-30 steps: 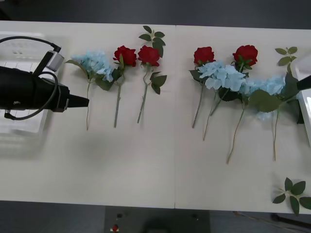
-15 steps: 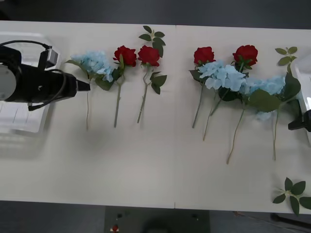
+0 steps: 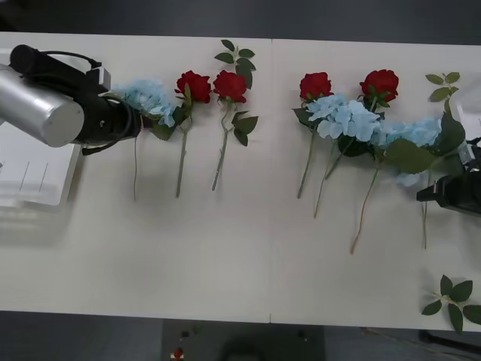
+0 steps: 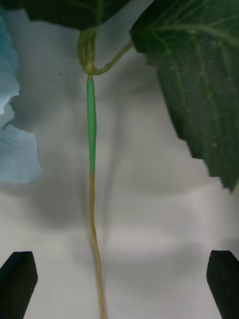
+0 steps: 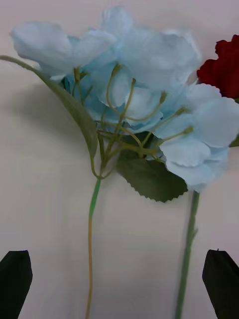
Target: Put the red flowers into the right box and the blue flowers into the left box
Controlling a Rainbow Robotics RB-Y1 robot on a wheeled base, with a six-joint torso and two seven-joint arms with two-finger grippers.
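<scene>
1. Front view: the left arm is reaching in from the left edge, its silver forearm angled across the left box, and the left claw is hovering at the leftmost of the blue flowers near the far side of the bench. The right claw is coming in low from the right edge, its dark tip sitting just beside the thin stem of the rightmost blue cluster. The red flowers are lying in two pairs, heads toward the far edge and stems pointing toward the robot; two are beside the left blue bloom and two behind the right blue clusters. The right box is showing as a white edge at the far right. A loose leaf sprig is lying at the near right corner.

2. Right wrist view: the right claw is standing apart, its black fingertips at the two corners with a thin green-and-tan stem running between them, untouched. A large dark leaf is lying beside it.

3. Left wrist view: the left claw is also spread wide, black fingertips at both corners. The pale blue bloom is lying ahead, its stem passing between the fingers, with a red head touching its side.
</scene>
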